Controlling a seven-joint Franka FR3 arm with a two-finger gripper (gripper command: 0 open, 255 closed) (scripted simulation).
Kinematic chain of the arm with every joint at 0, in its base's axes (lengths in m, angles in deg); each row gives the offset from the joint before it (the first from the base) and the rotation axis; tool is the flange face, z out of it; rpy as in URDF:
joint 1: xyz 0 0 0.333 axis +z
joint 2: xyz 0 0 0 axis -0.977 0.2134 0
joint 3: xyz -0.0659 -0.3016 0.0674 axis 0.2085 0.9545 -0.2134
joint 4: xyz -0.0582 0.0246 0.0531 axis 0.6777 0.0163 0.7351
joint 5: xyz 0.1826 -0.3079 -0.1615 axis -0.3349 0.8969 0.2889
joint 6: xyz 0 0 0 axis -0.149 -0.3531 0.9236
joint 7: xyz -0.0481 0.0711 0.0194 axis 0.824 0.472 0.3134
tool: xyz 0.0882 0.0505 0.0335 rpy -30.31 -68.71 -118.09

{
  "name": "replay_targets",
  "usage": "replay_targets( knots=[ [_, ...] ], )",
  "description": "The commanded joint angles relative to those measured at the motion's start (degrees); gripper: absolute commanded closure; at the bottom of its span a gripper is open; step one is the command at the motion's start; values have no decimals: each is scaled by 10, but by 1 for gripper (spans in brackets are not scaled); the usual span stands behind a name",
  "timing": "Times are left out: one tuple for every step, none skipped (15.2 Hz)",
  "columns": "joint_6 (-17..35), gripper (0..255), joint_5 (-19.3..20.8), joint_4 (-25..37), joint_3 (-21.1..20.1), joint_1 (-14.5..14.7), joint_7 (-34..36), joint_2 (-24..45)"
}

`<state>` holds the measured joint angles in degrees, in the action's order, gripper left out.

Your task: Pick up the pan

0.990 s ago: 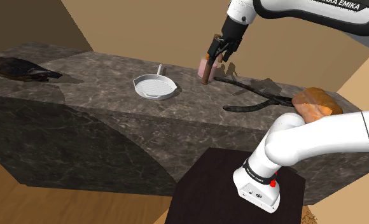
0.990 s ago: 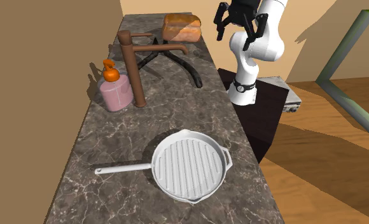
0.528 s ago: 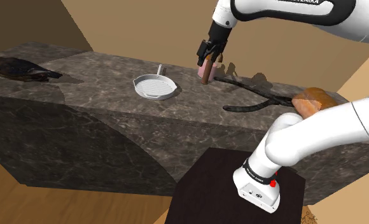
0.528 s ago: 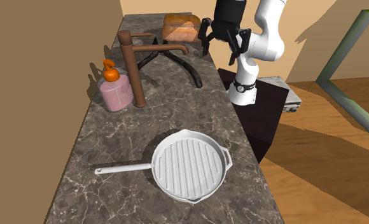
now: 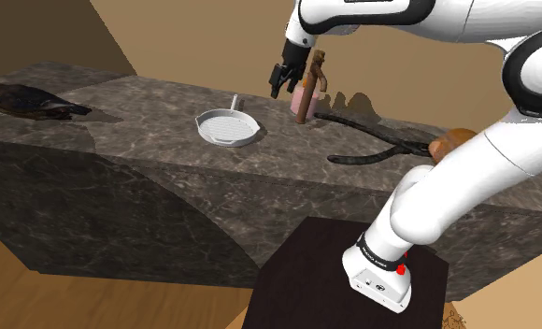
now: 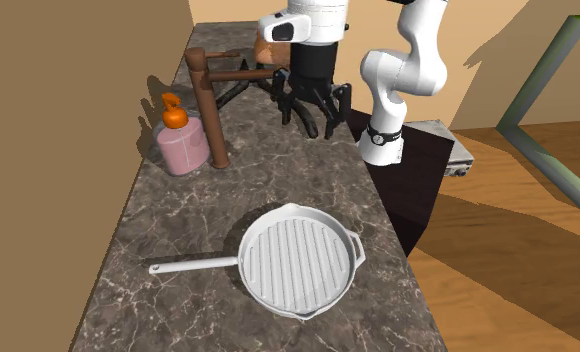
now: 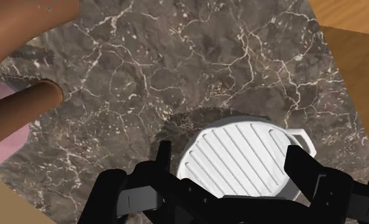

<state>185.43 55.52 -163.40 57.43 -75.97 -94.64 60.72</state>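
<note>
While the pan (image 6: 300, 260) lies flat on the counter (image 6: 308, 175) near its front edge, handle toward the wall, the gripper (image 6: 308, 118) hangs above, well apart, beside the faucet (image 6: 213, 110). Its fingers stand spread and empty, pointed down so the wrist view frames the pan between them, probably to line up a descent.

Open gripper (image 7: 231, 153) over a white ribbed pan (image 7: 243, 165)
The black fingers (image 7: 162, 159) stand apart; the pan lies on the dark marble counter (image 7: 196, 57) between and beyond them, untouched. A brown faucet (image 7: 18, 105) and something pink (image 7: 2, 139) sit outside one finger.
</note>
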Motion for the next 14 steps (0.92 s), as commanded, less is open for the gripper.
replay_targets(
  knots=[
    [10,0,-13,33,12,3,-31,51],
    [12,0,-21,50,17,3,-45,75],
    [14,0,-28,68,20,4,-59,100],
    [15,0,-36,86,24,4,-73,124],
    [16,0,-45,105,26,4,-86,149],
    [15,0,-53,126,28,3,-99,174],
    [13,0,-62,147,29,1,-112,199],
    [11,0,-70,169,30,-1,-125,224],
    [8,0,-78,193,30,-3,-137,249],
    [4,0,-86,217,29,-6,-148,275],
    [-1,0,-93,242,28,-9,-159,301],
    [-7,0,-101,269,27,-13,-169,327],
    [-14,0,-107,297,25,-17,-179,354],
    [-22,0,-113,327,22,-21,-188,381]
  ],
)
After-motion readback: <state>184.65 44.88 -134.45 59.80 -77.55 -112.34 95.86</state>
